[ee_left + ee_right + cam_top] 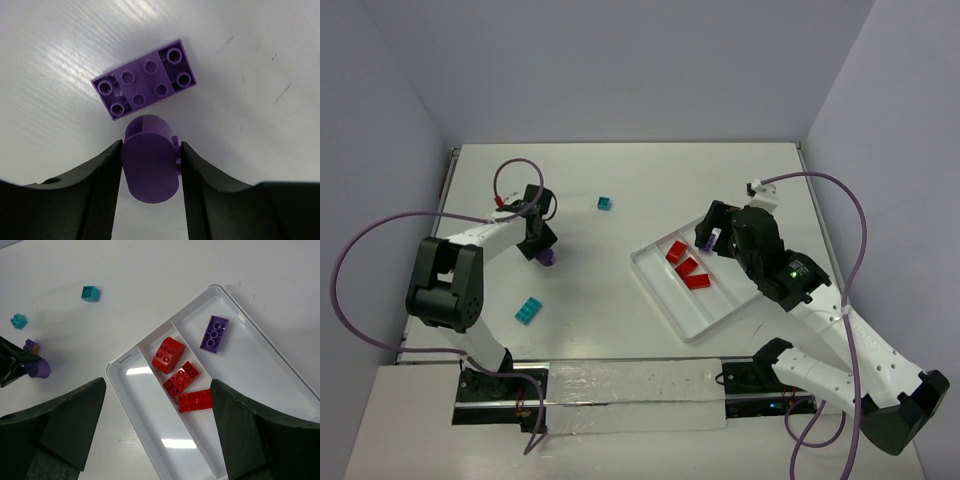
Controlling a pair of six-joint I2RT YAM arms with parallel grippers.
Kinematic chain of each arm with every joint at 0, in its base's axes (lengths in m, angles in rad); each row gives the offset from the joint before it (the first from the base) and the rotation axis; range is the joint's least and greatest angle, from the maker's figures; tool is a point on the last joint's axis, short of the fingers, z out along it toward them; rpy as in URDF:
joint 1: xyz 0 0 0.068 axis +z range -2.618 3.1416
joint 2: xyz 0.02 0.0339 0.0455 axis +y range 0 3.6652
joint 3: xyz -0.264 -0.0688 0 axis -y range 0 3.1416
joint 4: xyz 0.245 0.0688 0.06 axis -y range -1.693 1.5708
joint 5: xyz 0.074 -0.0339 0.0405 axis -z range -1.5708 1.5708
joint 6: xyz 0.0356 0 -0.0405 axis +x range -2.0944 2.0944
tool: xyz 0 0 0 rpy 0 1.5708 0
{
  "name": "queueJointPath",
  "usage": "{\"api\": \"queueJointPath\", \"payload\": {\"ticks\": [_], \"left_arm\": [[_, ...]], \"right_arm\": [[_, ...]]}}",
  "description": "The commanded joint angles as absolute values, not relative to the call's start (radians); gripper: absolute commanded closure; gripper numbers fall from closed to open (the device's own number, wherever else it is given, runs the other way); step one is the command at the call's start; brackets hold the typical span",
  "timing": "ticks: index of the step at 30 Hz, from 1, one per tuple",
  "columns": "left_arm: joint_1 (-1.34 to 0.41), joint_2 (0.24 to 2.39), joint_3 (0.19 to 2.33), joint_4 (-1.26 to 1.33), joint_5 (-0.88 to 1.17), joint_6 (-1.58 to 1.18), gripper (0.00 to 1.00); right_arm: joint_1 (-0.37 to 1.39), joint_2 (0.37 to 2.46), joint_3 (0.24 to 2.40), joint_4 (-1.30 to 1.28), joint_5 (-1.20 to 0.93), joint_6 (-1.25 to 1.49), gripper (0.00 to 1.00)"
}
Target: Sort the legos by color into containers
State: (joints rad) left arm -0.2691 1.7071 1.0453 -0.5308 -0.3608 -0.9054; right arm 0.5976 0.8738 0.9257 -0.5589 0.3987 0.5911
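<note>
Purple rounded brick (pixel 150 170) is clamped in your left tool (pixel 150 150), low at the left of the table (pixel 620 190). The purple compartment (pixel 240 360) of the tray (pixel 145 405) lies well to its right, beneath your wide-spread right tool (pixel 710 238).

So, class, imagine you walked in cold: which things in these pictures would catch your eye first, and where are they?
The left tool clamps a rounded purple brick beside a flat purple brick lying on the table. On the right, the white tray stands out, three red bricks in its middle compartment and a lone purple brick in the next. Two teal bricks lie loose on the table.
</note>
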Motion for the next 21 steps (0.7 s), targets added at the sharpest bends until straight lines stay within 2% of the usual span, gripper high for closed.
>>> {"api": "queueJointPath", "payload": {"ticks": [1, 3, 6, 14, 21], "left_arm": [[-0.326, 1.639, 1.038, -0.516, -0.339, -0.874, 0.86], [-0.389, 1.625, 1.075, -0.544, -0.338, -0.857, 0.94], [-0.485, 1.625, 1.166, -0.591, -0.357, -0.845, 1.0], [-0.693, 1.685, 1.425, -0.613, -0.261, -0.795, 1.0], [-0.821, 1.849, 1.689, -0.538, -0.077, -0.774, 1.0]], "right_arm": [[0.594, 0.871, 0.925, -0.503, 0.394, 0.603, 0.08], [0.594, 0.866, 0.928, -0.506, 0.4, 0.606, 0.08], [0.594, 0.85, 0.931, -0.513, 0.415, 0.608, 0.08], [0.594, 0.795, 0.946, -0.565, 0.495, 0.612, 0.08], [0.595, 0.715, 0.949, -0.591, 0.554, 0.642, 0.08]]}}
